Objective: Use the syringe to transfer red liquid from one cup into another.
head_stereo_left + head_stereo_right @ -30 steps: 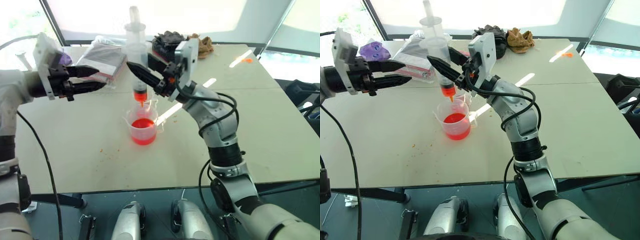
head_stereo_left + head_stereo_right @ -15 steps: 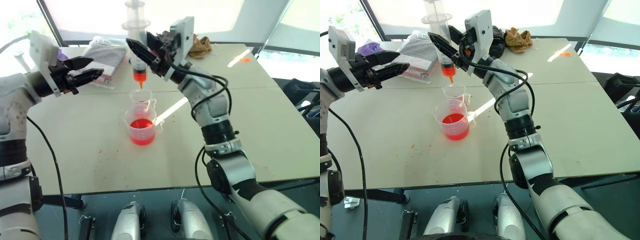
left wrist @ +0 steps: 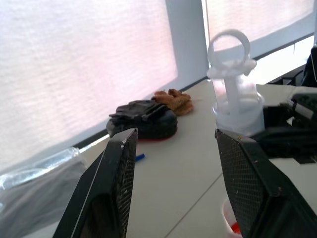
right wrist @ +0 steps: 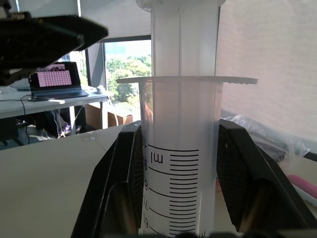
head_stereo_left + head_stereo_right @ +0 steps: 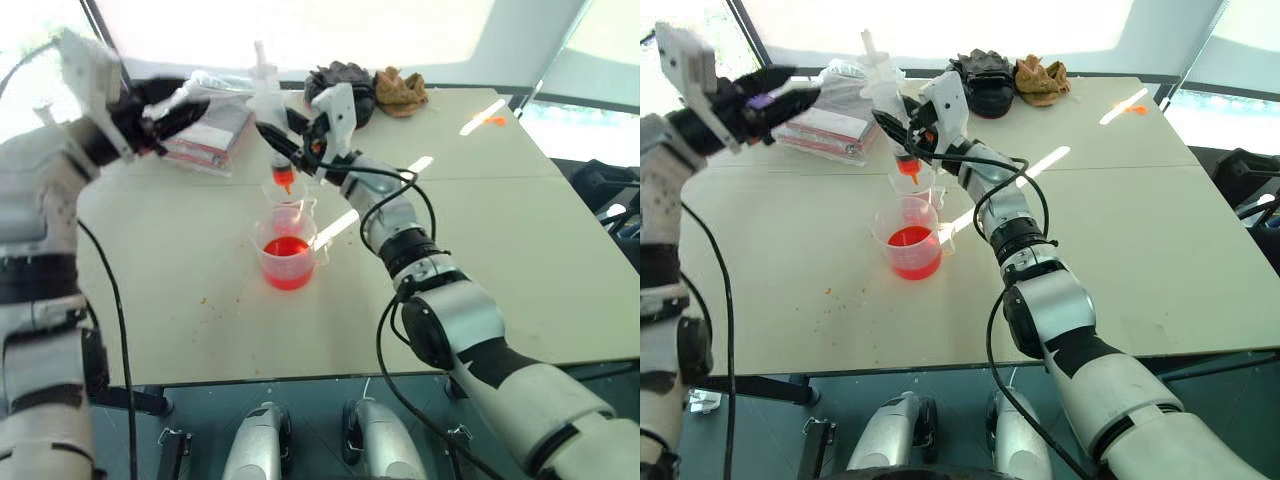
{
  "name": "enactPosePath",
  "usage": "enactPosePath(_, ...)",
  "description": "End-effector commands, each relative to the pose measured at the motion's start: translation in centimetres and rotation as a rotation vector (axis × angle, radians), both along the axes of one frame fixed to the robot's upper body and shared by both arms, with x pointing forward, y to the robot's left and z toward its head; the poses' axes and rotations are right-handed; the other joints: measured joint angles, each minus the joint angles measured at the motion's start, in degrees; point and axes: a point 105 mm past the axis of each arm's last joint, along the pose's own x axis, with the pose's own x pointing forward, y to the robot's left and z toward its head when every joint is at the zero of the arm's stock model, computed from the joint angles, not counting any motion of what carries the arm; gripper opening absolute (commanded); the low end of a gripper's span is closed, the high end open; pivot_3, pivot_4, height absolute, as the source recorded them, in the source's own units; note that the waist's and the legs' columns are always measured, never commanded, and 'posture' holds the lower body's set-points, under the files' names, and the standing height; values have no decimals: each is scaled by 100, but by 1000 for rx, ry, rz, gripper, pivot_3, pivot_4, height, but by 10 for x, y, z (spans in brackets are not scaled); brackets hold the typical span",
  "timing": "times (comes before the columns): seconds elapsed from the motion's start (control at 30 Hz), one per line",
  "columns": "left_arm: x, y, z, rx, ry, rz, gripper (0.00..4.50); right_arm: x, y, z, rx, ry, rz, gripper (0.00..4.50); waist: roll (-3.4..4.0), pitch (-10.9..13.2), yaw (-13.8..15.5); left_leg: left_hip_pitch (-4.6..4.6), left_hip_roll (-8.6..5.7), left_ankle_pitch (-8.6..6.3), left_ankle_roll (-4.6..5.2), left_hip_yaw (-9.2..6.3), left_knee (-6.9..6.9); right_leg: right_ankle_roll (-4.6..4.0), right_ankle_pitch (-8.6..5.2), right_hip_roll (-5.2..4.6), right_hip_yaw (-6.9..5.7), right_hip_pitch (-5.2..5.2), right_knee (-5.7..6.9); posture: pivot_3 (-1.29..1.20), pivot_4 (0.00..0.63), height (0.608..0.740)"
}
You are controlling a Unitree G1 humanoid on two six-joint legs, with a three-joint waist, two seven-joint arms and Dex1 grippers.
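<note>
My right gripper (image 5: 272,118) is shut on the barrel of the clear syringe (image 5: 268,108), holding it upright; the right wrist view shows the fingers (image 4: 124,178) pressed on both sides of the barrel (image 4: 181,148). The orange tip (image 5: 284,180) hangs just over the smaller beaker (image 5: 285,194), the other cup. In front of it stands the larger beaker (image 5: 287,250) with red liquid (image 5: 286,272) in its bottom. My left gripper (image 5: 195,100) is open, up at the left of the syringe's white plunger (image 3: 230,47), apart from it.
A clear plastic bag with a package (image 5: 205,118) lies at the table's back left. A black glove (image 5: 340,80) and a brown cloth (image 5: 400,88) lie at the back edge. Small orange specks (image 5: 215,295) dot the table (image 5: 500,260).
The right gripper carried the syringe from over the larger beaker, up and away, then down over the smaller one. The left gripper rose and moved toward the plunger.
</note>
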Motion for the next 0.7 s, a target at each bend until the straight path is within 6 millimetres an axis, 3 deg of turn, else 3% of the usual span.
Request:
enactPosePath(0.03, 7, -11, 21, 43, -72, -44, 2585, -5, 2, 29, 40, -91, 7, 1530, 0, 0, -9, 0, -1, 4, -7, 2, 0, 0, 0, -1, 0, -1, 1, 0, 150, 740)
enactPosePath(0.17, 14, -29, 33, 83, -88, -122, 2585, -5, 0, 27, 42, -96, 1, 1530, 0, 0, -32, 0, 1, 5, -8, 7, -4, 1, 0, 1, 0, -2, 2, 0, 150, 740)
enactPosePath(0.7, 33, -51, 23, 162, -62, -177, 2585, -13, 14, 12, -10, -120, 33, 1530, 0, 1, -151, -1, 2, -9, 15, 5, -4, 2, -1, 1, 0, -4, 5, 0, 150, 740)
